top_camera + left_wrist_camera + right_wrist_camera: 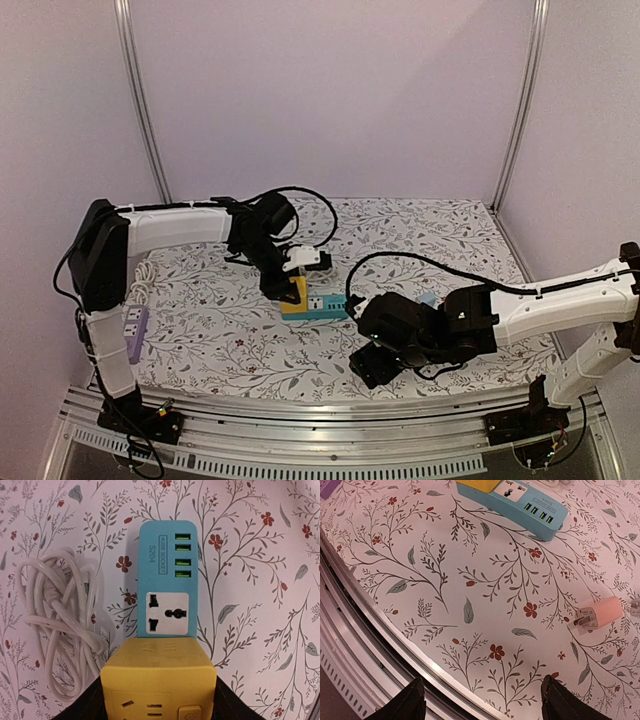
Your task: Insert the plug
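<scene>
A yellow cube adapter (159, 677) stands on the near end of a blue power strip (166, 575), which has one free white socket and several green USB ports. My left gripper (159, 700) is shut on the cube, with a dark finger against each of its sides. In the top view the left gripper (283, 280) is over the cube (296, 294) on the strip (325, 304). A pink plug (599, 613) lies loose on the cloth. My right gripper (485, 700) is open and empty, low near the table's front edge (375, 365).
A coiled white cable (65, 625) lies just behind the blue strip. A purple power strip (135, 333) lies at the table's left side. A metal rail (365, 635) runs along the front edge, close under my right gripper. A black cable (420, 262) loops over the right arm.
</scene>
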### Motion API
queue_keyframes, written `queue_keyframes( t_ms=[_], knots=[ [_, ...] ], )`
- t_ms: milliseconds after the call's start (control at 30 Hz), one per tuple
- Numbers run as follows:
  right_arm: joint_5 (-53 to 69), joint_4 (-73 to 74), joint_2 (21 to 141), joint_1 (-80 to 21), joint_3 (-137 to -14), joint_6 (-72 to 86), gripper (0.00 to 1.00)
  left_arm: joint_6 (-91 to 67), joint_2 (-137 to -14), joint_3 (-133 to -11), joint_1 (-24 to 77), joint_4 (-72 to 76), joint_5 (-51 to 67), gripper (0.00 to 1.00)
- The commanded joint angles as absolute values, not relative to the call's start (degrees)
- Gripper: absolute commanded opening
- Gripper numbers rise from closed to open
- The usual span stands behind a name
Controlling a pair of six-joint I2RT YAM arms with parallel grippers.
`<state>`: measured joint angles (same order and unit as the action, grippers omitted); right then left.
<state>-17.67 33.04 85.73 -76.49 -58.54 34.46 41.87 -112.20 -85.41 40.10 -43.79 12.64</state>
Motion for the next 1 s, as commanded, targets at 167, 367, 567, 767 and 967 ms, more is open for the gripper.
queue_keyframes(
  t_ms=[167,367,567,767,967],
  knots=[
    [-18.78,32.06,86.52,-76.99,-57.70,32.28,0.79,40.32,-116.26,-78.98,40.65,-43.77,5.85,0.00],
    [-19.74,31.00,87.55,-76.94,-58.47,29.23,0.79,38.93,-113.91,-80.51,39.87,-43.65,10.17,0.46],
    [-20.99,29.52,88.50,-76.98,-59.07,27.10,0.80,37.48,-111.61,-83.61,39.26,-45.13,10.59,0.99],
    [-22.36,28.27,88.73,-76.80,-58.89,26.03,0.82,35.50,-106.76,-85.74,37.76,-46.80,12.47,0.99],
    [-23.33,25.76,89.51,-75.80,-58.90,24.31,0.84,32.73,-100.22,-85.80,35.56,-46.88,12.20,0.99]
  ],
)
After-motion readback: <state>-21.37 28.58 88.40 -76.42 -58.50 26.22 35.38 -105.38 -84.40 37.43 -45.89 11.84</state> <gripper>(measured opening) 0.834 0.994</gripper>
